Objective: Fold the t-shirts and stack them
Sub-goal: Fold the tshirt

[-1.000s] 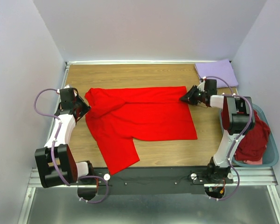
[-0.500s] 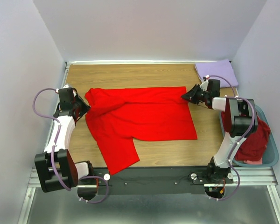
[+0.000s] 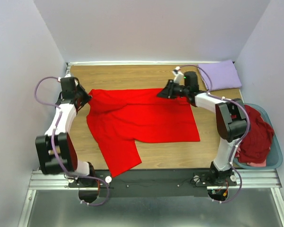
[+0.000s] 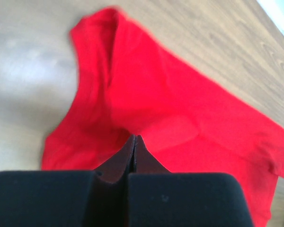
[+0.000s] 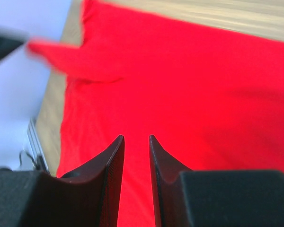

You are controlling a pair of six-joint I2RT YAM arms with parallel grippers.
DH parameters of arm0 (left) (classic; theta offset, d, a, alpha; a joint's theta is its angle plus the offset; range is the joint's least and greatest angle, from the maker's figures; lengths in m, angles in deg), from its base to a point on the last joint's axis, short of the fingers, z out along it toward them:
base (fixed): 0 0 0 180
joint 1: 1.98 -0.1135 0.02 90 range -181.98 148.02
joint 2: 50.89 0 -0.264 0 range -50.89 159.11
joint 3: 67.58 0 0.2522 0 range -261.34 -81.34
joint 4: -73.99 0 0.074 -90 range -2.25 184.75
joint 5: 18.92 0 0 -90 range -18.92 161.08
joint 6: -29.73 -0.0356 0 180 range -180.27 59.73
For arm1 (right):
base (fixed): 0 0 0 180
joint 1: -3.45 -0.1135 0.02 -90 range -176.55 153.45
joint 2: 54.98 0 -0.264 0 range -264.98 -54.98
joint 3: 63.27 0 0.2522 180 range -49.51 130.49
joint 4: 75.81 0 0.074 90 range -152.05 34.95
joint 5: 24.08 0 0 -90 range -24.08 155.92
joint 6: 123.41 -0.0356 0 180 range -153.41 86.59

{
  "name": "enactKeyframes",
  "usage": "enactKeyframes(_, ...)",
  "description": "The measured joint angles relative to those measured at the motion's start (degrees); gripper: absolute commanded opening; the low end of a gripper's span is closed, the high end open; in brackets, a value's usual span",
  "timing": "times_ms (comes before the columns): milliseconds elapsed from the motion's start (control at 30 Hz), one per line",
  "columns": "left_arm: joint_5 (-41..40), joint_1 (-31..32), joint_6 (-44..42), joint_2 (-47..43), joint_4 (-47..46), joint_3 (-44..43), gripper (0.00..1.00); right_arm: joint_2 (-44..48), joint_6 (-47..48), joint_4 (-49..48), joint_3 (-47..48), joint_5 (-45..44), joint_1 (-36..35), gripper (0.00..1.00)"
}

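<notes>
The bright red t-shirt [image 3: 146, 116] lies spread on the wooden table [image 3: 132, 75], one part hanging toward the near edge. My left gripper [image 3: 86, 98] is at its far left corner, jaws shut, with the cloth drawn up to the tips [image 4: 134, 137]. My right gripper [image 3: 162, 93] hovers over the shirt's far edge near its middle, jaws slightly open and empty [image 5: 136, 137]. The red cloth fills both wrist views [image 4: 180, 104] [image 5: 194, 85]. A folded lavender t-shirt [image 3: 220, 75] lies at the far right corner. Maroon t-shirts [image 3: 255, 137] are heaped in the basket.
The teal-blue basket [image 3: 274, 163] stands off the table's right edge beside the right arm. Pale walls close in the table on three sides. A metal rail runs along the near edge.
My right gripper has moved left from the shirt's far right corner to the middle of its far edge. My left gripper has shifted toward the far side, to the shirt's corner.
</notes>
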Motion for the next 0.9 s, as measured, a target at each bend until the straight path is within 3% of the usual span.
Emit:
enactKeyframes(233,-0.72,4.63,-2.12,18.75,-4.59,-13.92,0.0,-5.35,2.62,-0.44,8.59,-1.6,-10.75,0.37)
enactKeyframes(567,-0.92,5.68,-3.5,32.0,-7.69,-27.96,0.0,-20.79,-4.22,-6.86,15.39,-3.58,-18.4,0.39)
enactKeyframes(900,-0.66,6.58,-3.61,39.47,-8.57,-30.73,0.0,-26.93,-14.14,-16.72,20.72,-7.41,-21.92,0.43)
